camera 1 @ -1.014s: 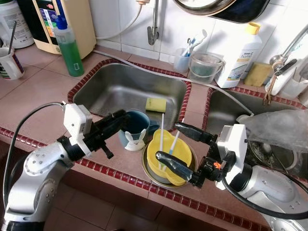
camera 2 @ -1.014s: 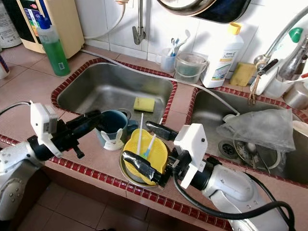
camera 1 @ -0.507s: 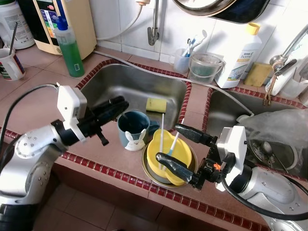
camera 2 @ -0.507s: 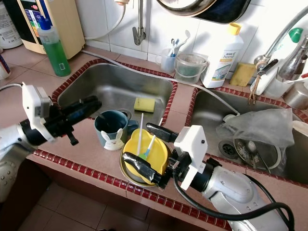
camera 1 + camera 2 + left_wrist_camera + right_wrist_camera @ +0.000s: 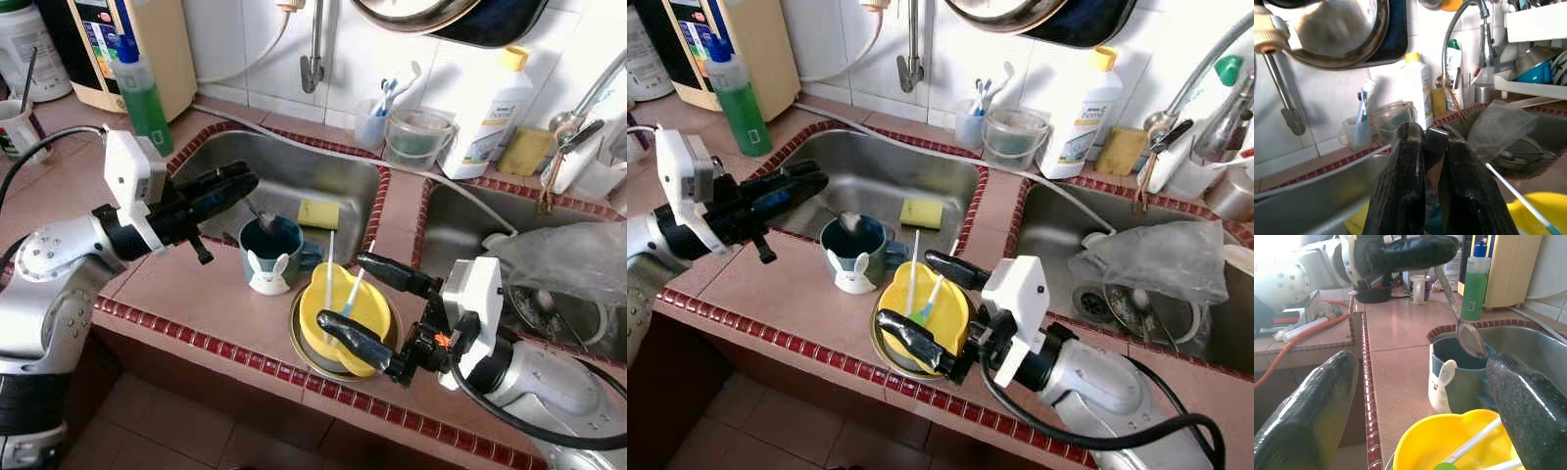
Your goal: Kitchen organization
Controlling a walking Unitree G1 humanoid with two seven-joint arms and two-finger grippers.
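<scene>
- Two grippers busy: left gripper (image 5: pixel 235 182) pinched on a spoon (image 5: pixel 848 221), bowl end hanging just above the mug (image 5: pixel 268 257), probably to clear it out.
- Right gripper (image 5: pixel 377 304) spread wide above the yellow bowl (image 5: pixel 348 315) on the counter (image 5: pixel 186 284), ready to grasp.

At least 2 mugs, at least 2 spoons, 2 sinks (image 5: pixel 265 176), 2 sponges (image 5: pixel 317 212).

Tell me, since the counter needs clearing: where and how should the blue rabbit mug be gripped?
Grip the blue rabbit mug by its rim from above, at a wall section away from the spoon that the left gripper holds over its mouth. It stands upright and open-topped; its handle faces the yellow bowl, leaving little room there.
</scene>
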